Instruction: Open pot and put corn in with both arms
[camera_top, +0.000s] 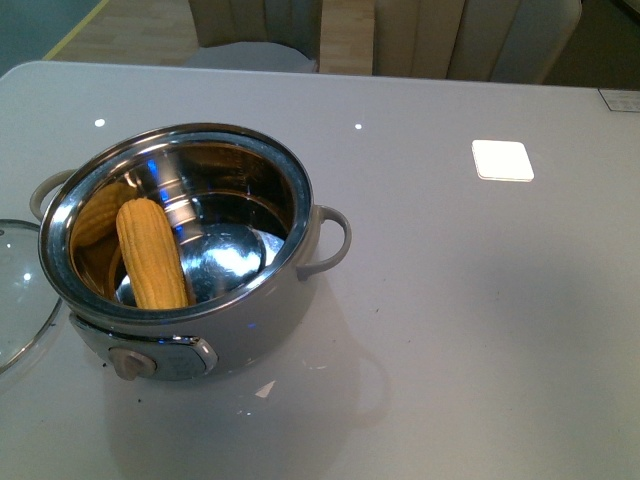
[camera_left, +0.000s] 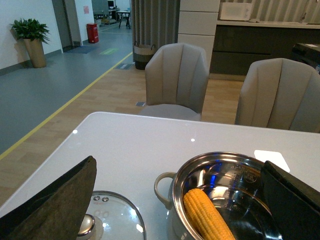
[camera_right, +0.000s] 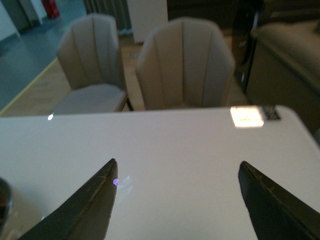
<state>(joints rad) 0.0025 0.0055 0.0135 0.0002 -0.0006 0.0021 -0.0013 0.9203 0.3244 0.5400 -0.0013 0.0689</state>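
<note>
The cream-white pot (camera_top: 262, 318) stands uncovered on the left of the table, knob panel facing me. The yellow corn (camera_top: 152, 254) lies inside it, leaning against the steel wall, which mirrors it. The glass lid (camera_top: 18, 292) rests flat on the table to the pot's left. No arm appears in the front view. In the left wrist view, my left gripper (camera_left: 178, 162) hangs open above the pot (camera_left: 220, 158) and corn (camera_left: 207, 219), with the lid (camera_left: 116, 219) beside them. My right gripper (camera_right: 177, 164) is open over bare table, a sliver of the pot (camera_right: 2, 200) at the frame's edge.
The white table (camera_top: 460, 300) carries a bright square patch (camera_top: 502, 160) at the back right. Two beige chairs (camera_left: 178, 75) (camera_left: 280, 95) stand behind the far edge; they also show as chairs (camera_right: 183, 65) in the right wrist view.
</note>
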